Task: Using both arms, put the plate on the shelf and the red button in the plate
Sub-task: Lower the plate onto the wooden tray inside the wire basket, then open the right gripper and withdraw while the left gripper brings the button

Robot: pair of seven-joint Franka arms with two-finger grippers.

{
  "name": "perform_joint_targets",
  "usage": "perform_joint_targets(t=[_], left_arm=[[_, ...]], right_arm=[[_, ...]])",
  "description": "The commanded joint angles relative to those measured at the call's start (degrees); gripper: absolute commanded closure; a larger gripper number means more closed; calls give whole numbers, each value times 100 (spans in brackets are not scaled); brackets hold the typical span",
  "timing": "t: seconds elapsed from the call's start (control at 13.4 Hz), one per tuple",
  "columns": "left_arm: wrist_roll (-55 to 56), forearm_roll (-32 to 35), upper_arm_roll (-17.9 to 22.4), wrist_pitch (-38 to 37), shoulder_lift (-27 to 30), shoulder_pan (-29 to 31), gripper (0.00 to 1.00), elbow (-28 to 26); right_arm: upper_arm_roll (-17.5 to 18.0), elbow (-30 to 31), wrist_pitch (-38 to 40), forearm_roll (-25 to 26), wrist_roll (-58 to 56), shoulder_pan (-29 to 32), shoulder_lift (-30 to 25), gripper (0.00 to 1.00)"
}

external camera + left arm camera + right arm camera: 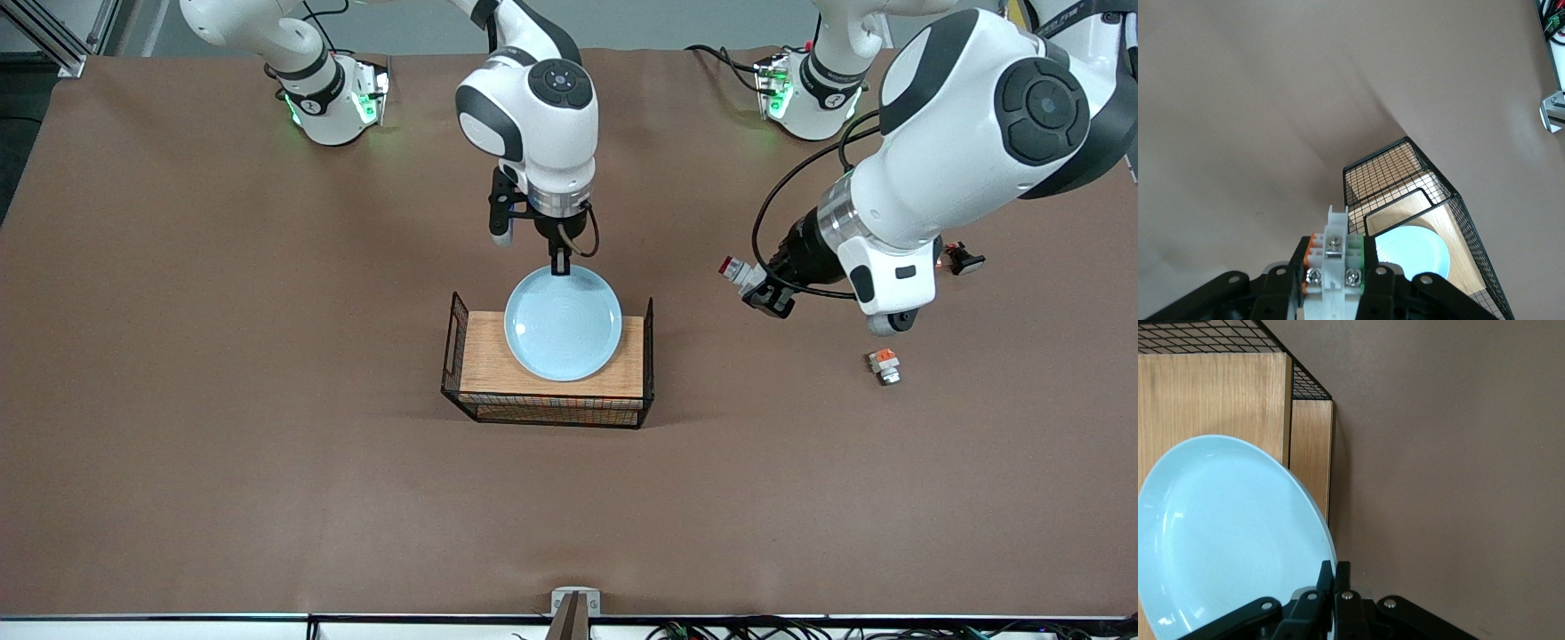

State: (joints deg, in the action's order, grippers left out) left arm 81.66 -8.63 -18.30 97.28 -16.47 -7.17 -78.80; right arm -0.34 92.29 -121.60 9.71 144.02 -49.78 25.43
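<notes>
Brown desk [222, 400], wooden-topped rack [622, 369] mid-desk, plate [563, 322] over its top — right gripper [561, 264] pinches the rim edge nearest the robot bases. Left gripper [756, 289] is clamped on the red button [736, 269], hanging over bare desk toward the left arm's end, red cap pointing at the rack.

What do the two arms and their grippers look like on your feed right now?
Both are glossy white arms with black joint caps and bands; green lights glow at their bases. The right gripper has slim black fingers and a looped black cable. The left gripper is black, with black cables arcing along its wrist.
</notes>
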Motion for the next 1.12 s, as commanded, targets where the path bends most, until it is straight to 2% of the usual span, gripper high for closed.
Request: perform_joint_targets(t=[0.0, 0.52, 0.6, 0.67, 0.74, 1.04], left_arm=[[-107, 2, -7, 37, 38, 31, 70, -30], [-107, 2, -15, 37, 38, 22, 70, -30], [-107, 2, -7, 37, 38, 22, 70, -30], [-107, 2, -7, 37, 38, 22, 70, -30], [-107, 2, -7, 37, 38, 22, 70, -30], [-107, 2, -15, 37, 38, 22, 70, -30]], right_arm=[[-80, -203, 14, 242, 214, -76, 155, 100], [-97, -440, 14, 339, 214, -6, 462, 97], [-97, -449, 14, 339, 197, 3, 471, 78], [-97, -449, 31, 400, 136, 29, 471, 24], [-97, -449, 32, 514, 100, 30, 471, 0], [-71, -826, 320, 427, -171, 161, 454, 0]])
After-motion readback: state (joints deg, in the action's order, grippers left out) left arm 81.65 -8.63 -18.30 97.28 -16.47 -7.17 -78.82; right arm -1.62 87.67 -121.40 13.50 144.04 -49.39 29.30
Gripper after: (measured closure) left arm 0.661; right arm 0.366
